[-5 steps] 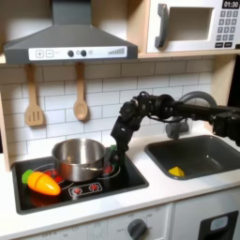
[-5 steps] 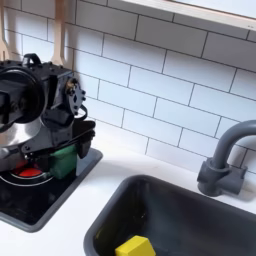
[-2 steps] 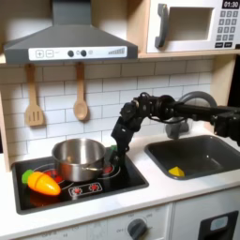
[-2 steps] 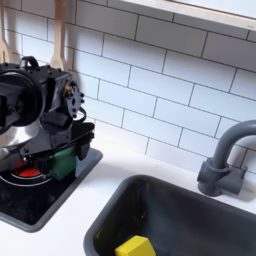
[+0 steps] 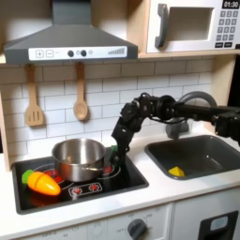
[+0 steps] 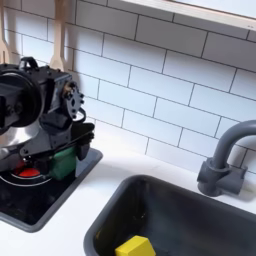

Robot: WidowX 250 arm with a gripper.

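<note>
The gripper (image 5: 112, 159) hangs low at the right edge of the toy stove (image 5: 131, 178), beside the silver pot (image 5: 78, 157). Its open fingers are around a green thing (image 6: 65, 163). The microwave (image 5: 192, 25) clock reads 01:30.

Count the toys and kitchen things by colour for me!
Silver: 1, the pot
Orange: 1, the toy carrot
Yellow: 1, the block in the sink
Green: 1, the piece by the tool
Wooden: 2, the spatula and spoon
Total: 6
</note>
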